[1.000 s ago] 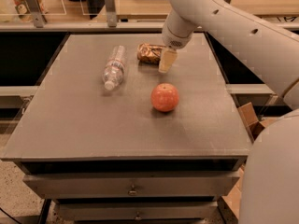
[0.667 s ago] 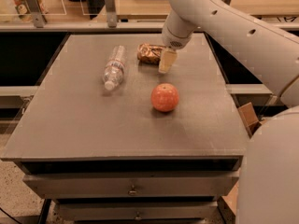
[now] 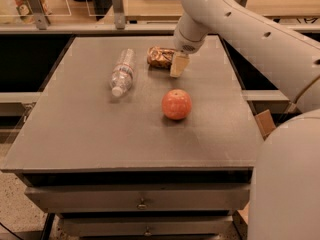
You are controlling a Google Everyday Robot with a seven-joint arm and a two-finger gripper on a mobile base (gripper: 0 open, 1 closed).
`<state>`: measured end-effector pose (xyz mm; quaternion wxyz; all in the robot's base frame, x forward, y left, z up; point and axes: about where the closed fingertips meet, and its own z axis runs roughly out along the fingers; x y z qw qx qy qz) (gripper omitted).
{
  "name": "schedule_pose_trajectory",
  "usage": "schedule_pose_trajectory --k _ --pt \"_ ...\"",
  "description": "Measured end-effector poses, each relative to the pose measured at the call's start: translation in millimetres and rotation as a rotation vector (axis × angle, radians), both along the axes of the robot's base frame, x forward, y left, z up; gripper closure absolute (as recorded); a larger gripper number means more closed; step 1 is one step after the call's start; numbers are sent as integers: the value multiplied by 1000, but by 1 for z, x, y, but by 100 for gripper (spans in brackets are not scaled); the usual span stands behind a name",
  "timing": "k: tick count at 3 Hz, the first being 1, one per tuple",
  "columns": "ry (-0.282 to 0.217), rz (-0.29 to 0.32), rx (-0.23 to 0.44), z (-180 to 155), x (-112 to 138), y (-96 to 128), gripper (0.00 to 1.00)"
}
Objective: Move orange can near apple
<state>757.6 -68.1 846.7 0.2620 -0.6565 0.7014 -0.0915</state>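
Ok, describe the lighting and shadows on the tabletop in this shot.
Camera view: warm, soft light, no harsh glare on the table. The apple casts only a small soft shadow at its base, and the water bottle a faint one alongside. The gripper sits at the orange can's right end.

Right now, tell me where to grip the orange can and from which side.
Probably best to grip the orange can across its round middle, from above: it lies on its side, ends pointing left-right. The gripper hangs by its right end.
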Motion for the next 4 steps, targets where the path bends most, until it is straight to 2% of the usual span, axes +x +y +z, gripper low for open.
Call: schedule_pose_trajectory --k 2,3,4 --pt "16 -2 -7 -6 0 -3 42" --pt "18 -3 -10 -6 0 -4 43" --pt "24 0 -19 -8 -1 -5 60"
